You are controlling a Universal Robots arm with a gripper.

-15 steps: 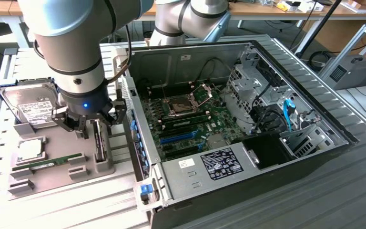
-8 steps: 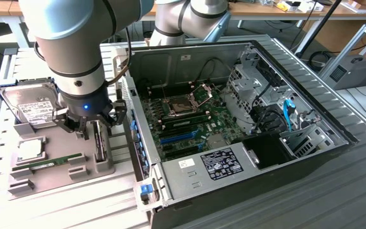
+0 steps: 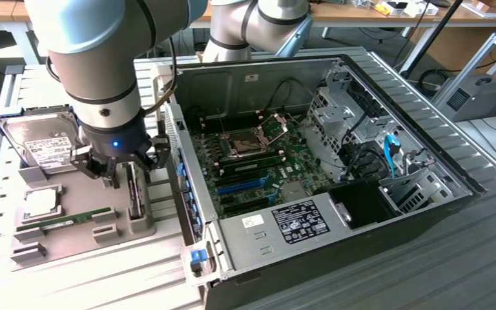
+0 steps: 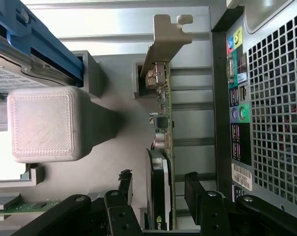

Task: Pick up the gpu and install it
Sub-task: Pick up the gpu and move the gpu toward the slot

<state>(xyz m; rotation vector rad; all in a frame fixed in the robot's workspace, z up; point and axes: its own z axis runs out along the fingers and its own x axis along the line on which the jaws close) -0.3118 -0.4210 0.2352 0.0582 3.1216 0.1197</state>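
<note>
We're at the pick stage: the gripper (image 4: 157, 177) is spread wide, its fingers straddling the gpu (image 3: 134, 197) with a gap on each side, nothing pinched. The gpu stands on edge in its grey fixture tray (image 3: 75, 242), just beside the open PC case (image 3: 230, 81) on the exterior view's left. Not lifted yet, so the whole install is left.

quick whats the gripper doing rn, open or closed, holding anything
Gripper: open, one finger on each side of the gpu, not clamped on it, holding nothing.
</note>
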